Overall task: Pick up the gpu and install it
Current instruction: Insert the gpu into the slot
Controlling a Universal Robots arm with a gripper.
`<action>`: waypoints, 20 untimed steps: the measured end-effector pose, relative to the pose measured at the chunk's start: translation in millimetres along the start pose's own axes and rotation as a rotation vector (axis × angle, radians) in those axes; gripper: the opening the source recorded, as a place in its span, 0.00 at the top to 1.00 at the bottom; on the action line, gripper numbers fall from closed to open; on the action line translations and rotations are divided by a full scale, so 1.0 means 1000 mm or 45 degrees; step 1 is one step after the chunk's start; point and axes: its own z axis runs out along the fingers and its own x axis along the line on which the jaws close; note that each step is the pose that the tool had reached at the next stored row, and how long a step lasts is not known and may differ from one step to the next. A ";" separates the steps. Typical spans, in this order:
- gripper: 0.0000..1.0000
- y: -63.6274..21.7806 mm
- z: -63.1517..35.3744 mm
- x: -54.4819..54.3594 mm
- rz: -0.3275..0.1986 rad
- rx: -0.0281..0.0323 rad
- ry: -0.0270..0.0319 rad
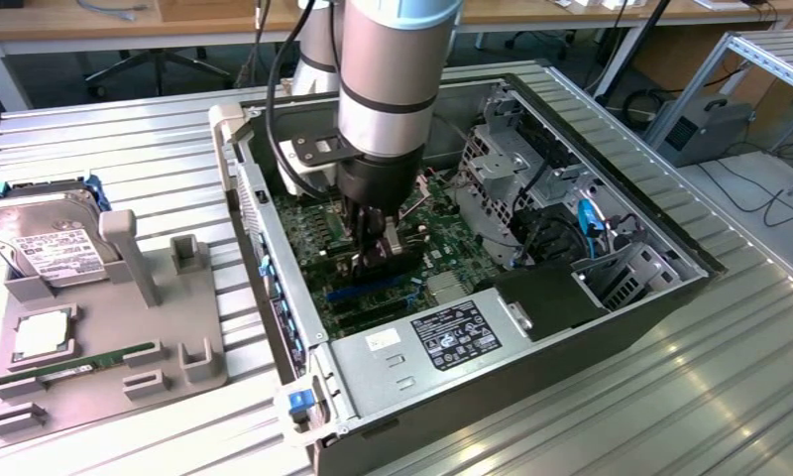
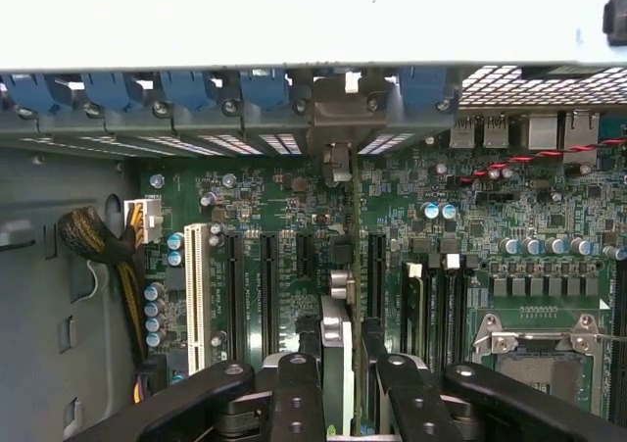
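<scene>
My gripper (image 1: 372,256) reaches down inside the open computer case (image 1: 529,327), just above the green motherboard (image 1: 430,223). It is shut on the gpu (image 1: 381,266), a slim dark card held on edge between the black fingers (image 2: 294,388). In the wrist view the gpu (image 2: 337,315) runs edge-on from my gripper (image 2: 343,375) toward the case's rear wall. Its metal end bracket (image 2: 336,158) sits at a rear slot opening. The card stands over the row of black expansion slots (image 2: 266,290). Whether its lower edge is seated in a slot I cannot tell.
A grey holder (image 1: 171,347) at the exterior view's left carries a silver hard drive (image 1: 47,243), a processor (image 1: 40,337) and a green memory stick (image 1: 99,359). Inside the case are the power supply (image 1: 436,337), a drive cage (image 1: 503,169), a sleeved cable bundle (image 2: 93,241) and the processor socket (image 2: 539,344).
</scene>
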 end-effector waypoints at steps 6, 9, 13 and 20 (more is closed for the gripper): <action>0.73 0.0000 0.0041 0.000 0.000 -0.0001 0.0001; 0.73 0.0000 0.0050 0.000 0.000 0.0001 -0.0003; 0.73 0.0000 0.0063 0.000 0.000 -0.0003 0.0005; 0.66 0.0000 0.0066 0.000 0.000 0.0002 -0.0003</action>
